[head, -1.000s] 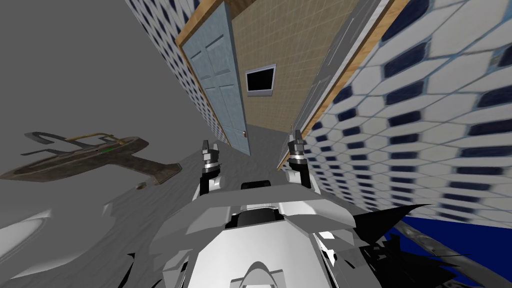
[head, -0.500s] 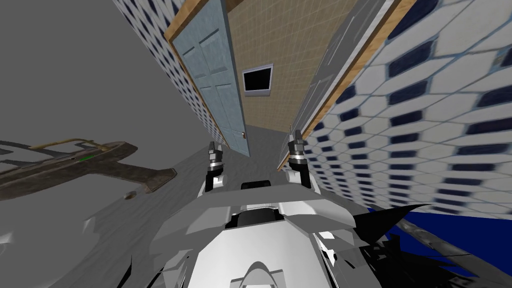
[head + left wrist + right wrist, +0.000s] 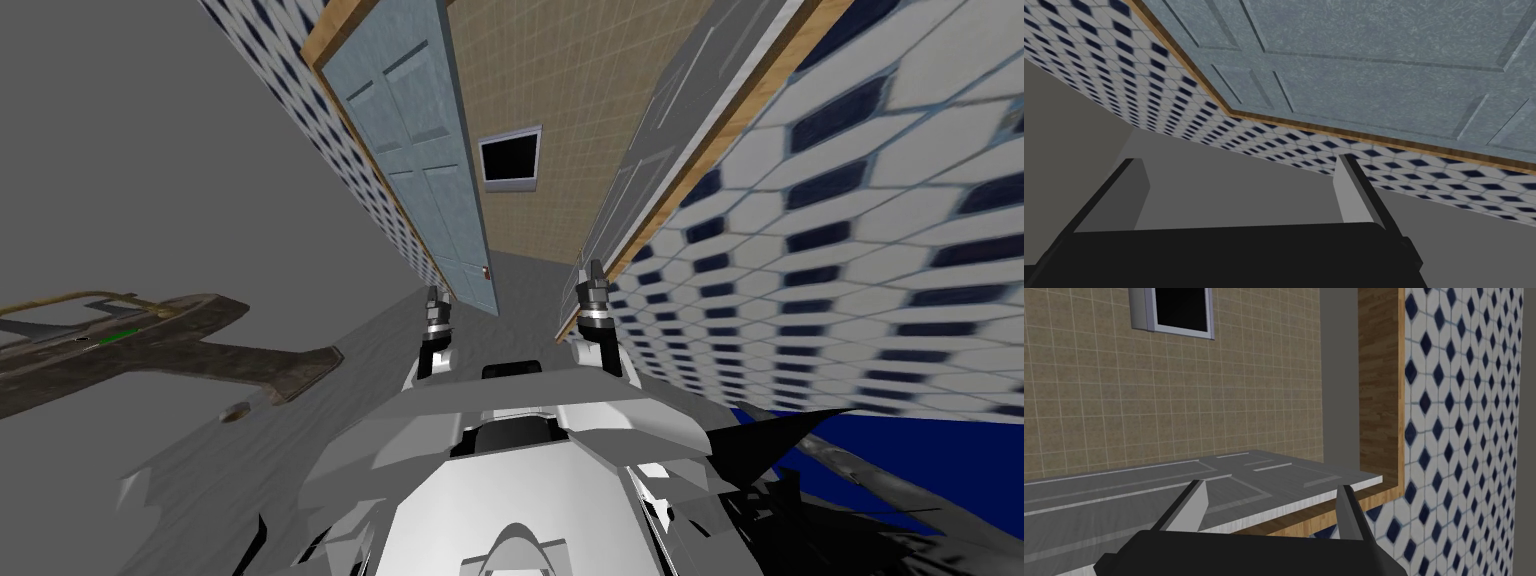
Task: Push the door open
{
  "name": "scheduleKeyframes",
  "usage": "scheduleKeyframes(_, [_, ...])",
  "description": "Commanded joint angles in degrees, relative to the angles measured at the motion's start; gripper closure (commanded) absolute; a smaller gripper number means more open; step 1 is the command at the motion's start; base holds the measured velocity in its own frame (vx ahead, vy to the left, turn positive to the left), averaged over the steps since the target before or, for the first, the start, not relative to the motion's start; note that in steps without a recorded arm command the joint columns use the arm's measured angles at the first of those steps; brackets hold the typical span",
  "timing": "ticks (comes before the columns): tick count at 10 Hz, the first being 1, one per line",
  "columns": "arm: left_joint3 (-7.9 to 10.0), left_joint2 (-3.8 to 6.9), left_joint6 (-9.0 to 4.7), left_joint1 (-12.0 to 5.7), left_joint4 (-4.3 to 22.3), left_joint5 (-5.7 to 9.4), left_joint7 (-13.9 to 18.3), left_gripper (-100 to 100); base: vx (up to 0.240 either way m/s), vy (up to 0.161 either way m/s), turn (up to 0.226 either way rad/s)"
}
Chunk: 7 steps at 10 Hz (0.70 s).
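A wood-framed doorway (image 3: pixel 745 115) stands ahead in a wall of white and dark blue tiles. On its left is a blue-grey panelled door (image 3: pixel 420 150) with a small knob (image 3: pixel 487 270) low on its near edge. A grey panelled door leaf (image 3: pixel 650 150) stands swung open along the right jamb. My left gripper (image 3: pixel 437 300) is open, still well short of the blue-grey door (image 3: pixel 1374 75), with floor and tiled wall between in the wrist view. My right gripper (image 3: pixel 594 275) is also open, close over the grey leaf (image 3: pixel 1174 488) by the wooden jamb (image 3: pixel 1379 388).
Through the gap is a tan tiled wall (image 3: pixel 560 90) with a framed black pane (image 3: pixel 510 160). A brown fixture (image 3: pixel 150 340) juts over the grey floor at my left. Tiled wall (image 3: pixel 860 250) runs close along my right, with a deep blue area (image 3: pixel 880 450) below.
I have moved forward and turned: the doorway looms larger and the brown fixture has slid left. My left gripper has shifted right, closer to the blue-grey door; the right one holds its place.
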Motion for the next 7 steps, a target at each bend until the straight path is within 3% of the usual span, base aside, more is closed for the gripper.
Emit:
scheduleKeyframes(1, [-0.19,0.09,-0.69,-0.92,2.41,-0.05,0.20,-100,0.054,0.050,-0.056])
scheduleKeyframes(7, [-1.25,0.44,-2.50,-4.88,12.40,-0.28,1.24,-100,0.077,0.073,-0.102])
